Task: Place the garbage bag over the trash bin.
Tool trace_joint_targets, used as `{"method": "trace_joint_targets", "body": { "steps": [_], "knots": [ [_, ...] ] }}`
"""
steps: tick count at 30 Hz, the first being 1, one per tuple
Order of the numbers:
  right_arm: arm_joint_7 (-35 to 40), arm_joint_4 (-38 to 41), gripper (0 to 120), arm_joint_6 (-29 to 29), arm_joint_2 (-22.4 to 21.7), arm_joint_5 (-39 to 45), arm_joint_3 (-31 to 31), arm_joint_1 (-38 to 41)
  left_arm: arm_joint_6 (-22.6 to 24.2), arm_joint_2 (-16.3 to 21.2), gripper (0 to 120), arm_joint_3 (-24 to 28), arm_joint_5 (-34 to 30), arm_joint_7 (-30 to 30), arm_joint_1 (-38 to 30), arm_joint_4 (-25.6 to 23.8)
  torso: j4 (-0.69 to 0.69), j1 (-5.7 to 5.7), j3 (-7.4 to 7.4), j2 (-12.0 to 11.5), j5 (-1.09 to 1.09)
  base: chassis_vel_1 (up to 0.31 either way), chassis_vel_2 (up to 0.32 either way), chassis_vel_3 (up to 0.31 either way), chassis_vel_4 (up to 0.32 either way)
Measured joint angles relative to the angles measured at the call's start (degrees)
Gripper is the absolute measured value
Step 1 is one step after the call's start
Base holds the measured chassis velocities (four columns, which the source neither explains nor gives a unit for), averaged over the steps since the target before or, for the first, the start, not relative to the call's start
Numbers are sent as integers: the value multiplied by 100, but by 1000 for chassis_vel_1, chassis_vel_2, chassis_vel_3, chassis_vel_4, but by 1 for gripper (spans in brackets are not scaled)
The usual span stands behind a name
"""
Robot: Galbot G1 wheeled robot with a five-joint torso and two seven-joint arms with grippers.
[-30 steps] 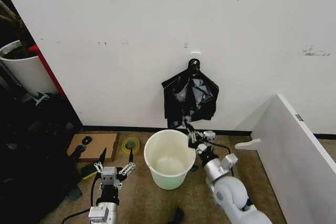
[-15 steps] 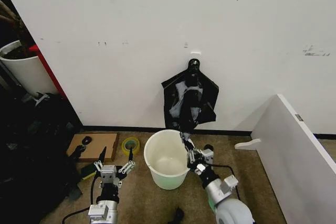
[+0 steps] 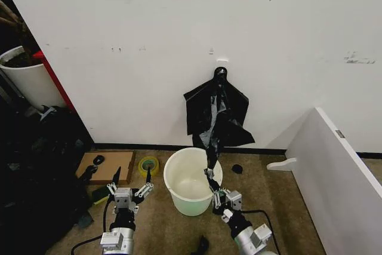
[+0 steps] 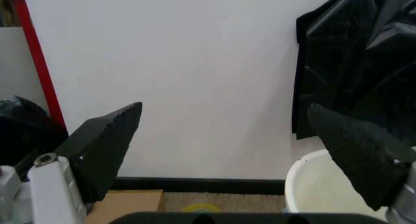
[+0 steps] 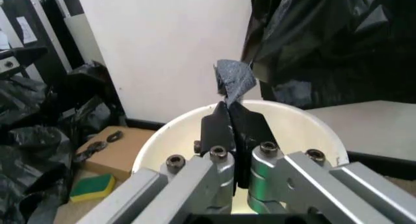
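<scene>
— Two grippers: status?
— Right gripper [image 3: 213, 190] pinched a bottom corner of garbage bag [image 3: 216, 116], hung on wall above trash bin [image 3: 191, 182]. Left gripper [image 3: 131, 180] spread, idle.
— Handling?
— Thin, floppy, prob slippery; grab near edge.

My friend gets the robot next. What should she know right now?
Right gripper: shut on a corner of the thin, crinkled black plastic garbage bag, stretching it down to the bin's near-right rim.
Left gripper: open, idle, low beside the bin.
The bag's top hangs on a wall hook above the round cream-white plastic trash bin.
Done: bag gripped.
Left: free it from the hook, spread it over the rim.
</scene>
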Motion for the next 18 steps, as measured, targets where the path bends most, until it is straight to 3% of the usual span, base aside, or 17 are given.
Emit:
{"method": "trace_joint_targets", "body": {
  "steps": [18],
  "knots": [
    [47, 104, 0, 251, -46, -300, -89, -423, -32, 14, 100, 2, -2, -6, 2, 33, 0, 0, 0, 0, 0, 0, 0, 0, 0]
  ]
}}
